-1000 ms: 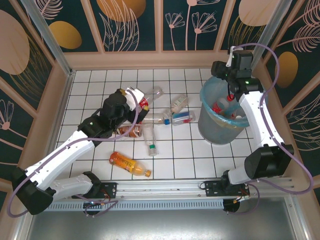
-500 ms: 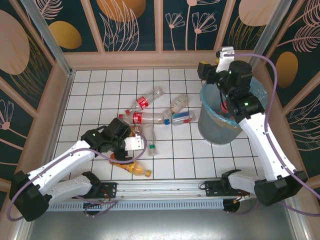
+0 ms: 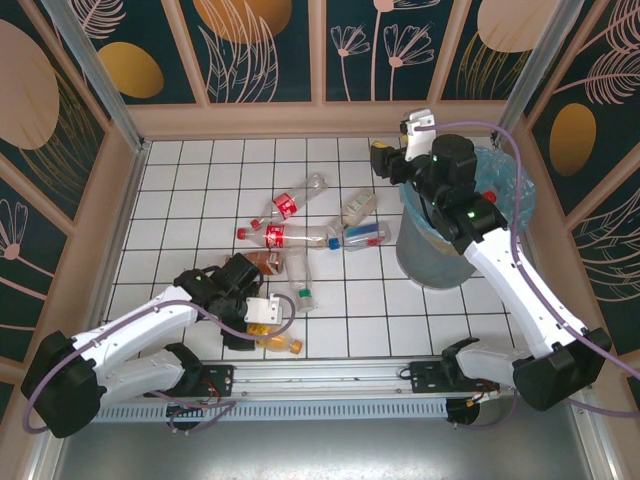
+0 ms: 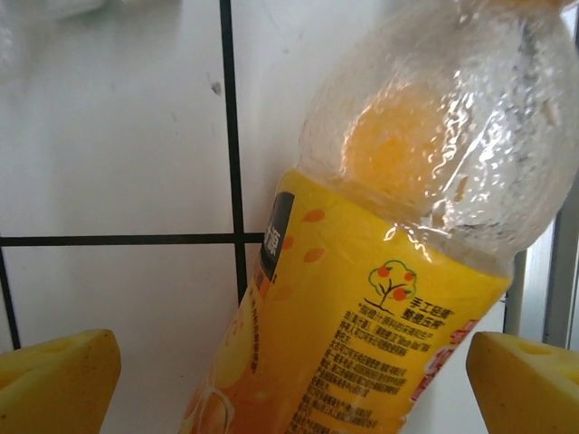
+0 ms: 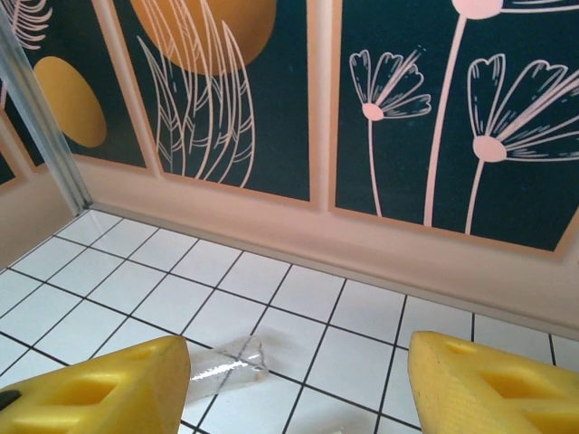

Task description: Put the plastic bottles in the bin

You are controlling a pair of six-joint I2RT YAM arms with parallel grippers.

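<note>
Top external view, the lot as it stands.

**Bin** (image 3: 438, 262): grey, round and upright at the right of the white tiled floor (image 3: 190, 190). A blue liner (image 3: 512, 180) is folded over its rim.

**Right gripper** (image 3: 385, 158): hangs just beside the bin's left rim, outside it and above the floor. In the right wrist view (image 5: 298, 389) its yellow fingers (image 5: 99, 389) stand partly apart, with only tile between them. The end of a clear bottle (image 5: 222, 369) lies on the floor below.

**Bottles, mid-floor**: six in a loose heap, others already in the bin.
- Red-label bottle (image 3: 287, 206), lying aslant.
- Red-cap bottle (image 3: 272, 236), just below it.
- Blue-cap bottle (image 3: 360, 237), its far end near the bin wall.
- Pale-label bottle (image 3: 358, 207), above the blue-cap one.
- Brown bottle (image 3: 262, 262), beside the left arm.
- White-cap bottle (image 3: 300, 280), cap toward the rail (image 3: 330, 372).

**Orange bottle** (image 3: 280, 343): lies apart from the heap at the near edge of the floor, well away from the bin.

**Left gripper** (image 3: 262, 318): low over the orange bottle. In the left wrist view (image 4: 289, 393) its jaws are spread wide. The bottle (image 4: 362, 344) lies on the tile between the yellow pads (image 4: 54, 384). I cannot tell whether either pad touches it.
</note>
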